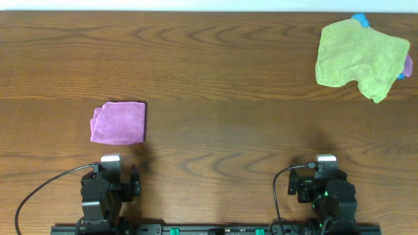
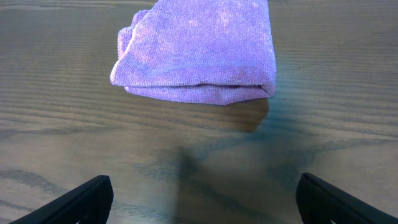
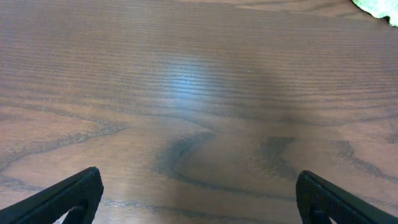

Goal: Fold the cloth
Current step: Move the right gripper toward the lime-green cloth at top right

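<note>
The lime-green cloth (image 1: 360, 57) lies spread and rumpled at the far right corner of the table; a sliver of it shows at the top right of the right wrist view (image 3: 380, 9). My left gripper (image 2: 202, 196) is open and empty near the front edge on the left, seen from overhead (image 1: 112, 177). My right gripper (image 3: 200, 196) is open and empty near the front edge on the right, seen from overhead (image 1: 324, 177), far from the cloth.
A folded purple cloth (image 1: 118, 122) lies just ahead of the left gripper, also in the left wrist view (image 2: 199, 53). A bright blue cloth (image 1: 360, 19) and a purple cloth (image 1: 407, 65) peek from under the green one.
</note>
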{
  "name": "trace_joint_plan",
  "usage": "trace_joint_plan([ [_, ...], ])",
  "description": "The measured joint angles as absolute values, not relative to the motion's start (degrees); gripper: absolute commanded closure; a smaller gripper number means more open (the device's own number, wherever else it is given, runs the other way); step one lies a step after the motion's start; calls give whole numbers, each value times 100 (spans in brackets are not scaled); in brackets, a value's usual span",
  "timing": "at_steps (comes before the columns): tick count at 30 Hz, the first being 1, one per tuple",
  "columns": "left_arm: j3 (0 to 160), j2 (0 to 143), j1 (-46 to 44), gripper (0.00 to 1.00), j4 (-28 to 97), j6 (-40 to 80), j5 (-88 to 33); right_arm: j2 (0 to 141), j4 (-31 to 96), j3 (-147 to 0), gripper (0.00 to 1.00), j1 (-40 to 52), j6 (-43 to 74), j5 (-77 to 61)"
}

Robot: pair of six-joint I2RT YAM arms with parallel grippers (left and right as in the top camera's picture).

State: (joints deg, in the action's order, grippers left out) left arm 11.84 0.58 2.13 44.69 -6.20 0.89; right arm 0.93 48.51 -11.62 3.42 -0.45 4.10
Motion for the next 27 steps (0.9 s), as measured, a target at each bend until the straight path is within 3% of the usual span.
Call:
trace_joint_plan([
  [16, 1184, 58, 213, 4, 4469, -620, 89, 134, 4556, -1162, 1, 342, -45, 410],
  [27, 1168, 58, 213, 5, 4462, -620, 89, 2228, 4097, -2606, 1, -60, 593, 1035],
])
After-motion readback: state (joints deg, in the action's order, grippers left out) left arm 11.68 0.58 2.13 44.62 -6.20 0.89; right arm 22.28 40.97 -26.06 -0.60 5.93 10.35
